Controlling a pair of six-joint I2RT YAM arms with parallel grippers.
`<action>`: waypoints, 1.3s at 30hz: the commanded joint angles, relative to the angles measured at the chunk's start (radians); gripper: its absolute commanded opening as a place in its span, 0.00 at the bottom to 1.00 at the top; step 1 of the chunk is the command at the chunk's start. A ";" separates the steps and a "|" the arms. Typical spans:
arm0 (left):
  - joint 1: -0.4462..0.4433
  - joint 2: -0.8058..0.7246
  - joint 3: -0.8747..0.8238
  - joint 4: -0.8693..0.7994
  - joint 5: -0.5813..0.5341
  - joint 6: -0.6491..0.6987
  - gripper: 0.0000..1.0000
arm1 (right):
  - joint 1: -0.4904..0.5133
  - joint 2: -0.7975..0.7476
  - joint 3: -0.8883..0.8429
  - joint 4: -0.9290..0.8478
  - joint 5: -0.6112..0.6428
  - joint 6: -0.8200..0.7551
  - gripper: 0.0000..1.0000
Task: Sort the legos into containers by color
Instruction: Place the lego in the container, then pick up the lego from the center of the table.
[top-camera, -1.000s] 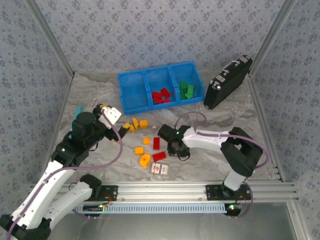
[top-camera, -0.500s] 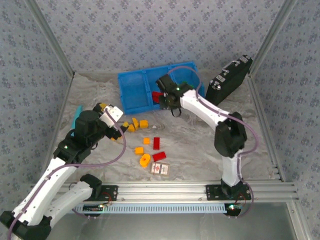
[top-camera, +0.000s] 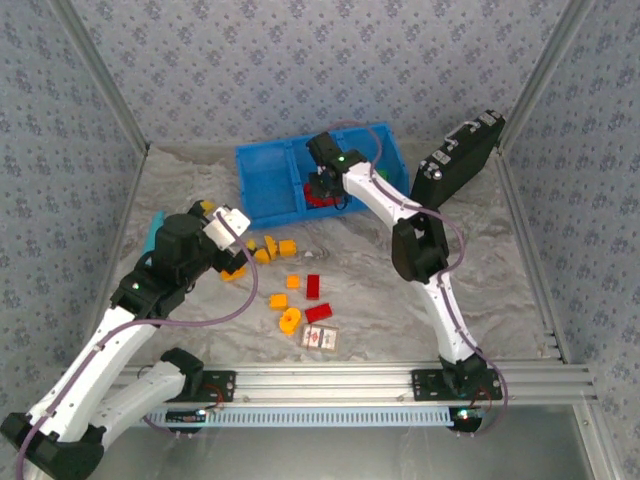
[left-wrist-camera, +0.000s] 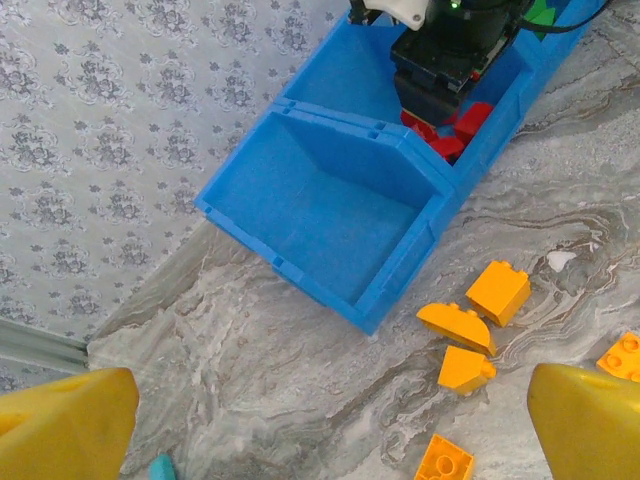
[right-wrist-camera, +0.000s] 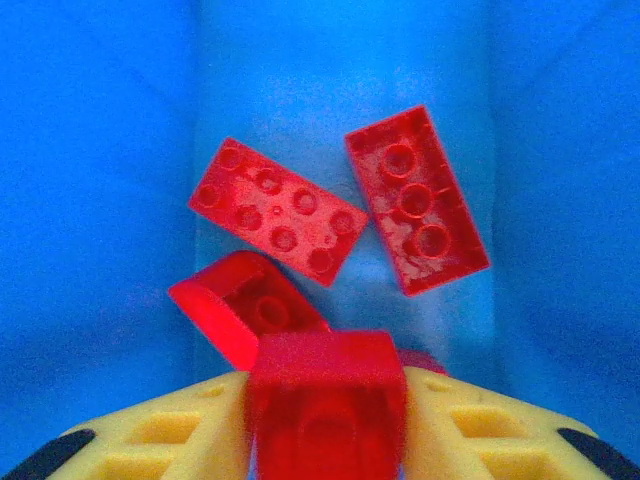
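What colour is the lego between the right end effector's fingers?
Red. The lego shows best in the right wrist view.

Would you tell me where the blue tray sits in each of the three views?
Top external: blue tray upper centre, by the back wall.
Left wrist: blue tray upper centre, angled toward top right.
Right wrist: blue tray floor and walls, upper frame.
Shared landmark: red bricks in its middle compartment.

- The right arm (top-camera: 385, 205) has swung from the middle of the tabletop (top-camera: 480, 260), by the loose red bricks (top-camera: 313, 287), to the tray (top-camera: 262, 180) at the far edge.
- Its fingers (right-wrist-camera: 170, 430) now hang over the middle compartment (top-camera: 312, 155), a red brick (right-wrist-camera: 325, 400) between them.
- The left arm (top-camera: 150, 290) has edged slightly toward the far edge.
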 joint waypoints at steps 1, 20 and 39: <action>-0.004 0.008 0.038 0.002 0.000 0.010 1.00 | 0.014 -0.034 0.031 -0.031 -0.005 -0.034 0.44; -0.005 -0.058 0.018 -0.012 0.049 -0.008 1.00 | 0.230 -0.517 -0.677 0.054 0.009 0.250 0.55; -0.013 -0.108 -0.007 -0.007 0.068 -0.024 1.00 | 0.392 -0.513 -0.935 0.171 -0.031 0.499 0.63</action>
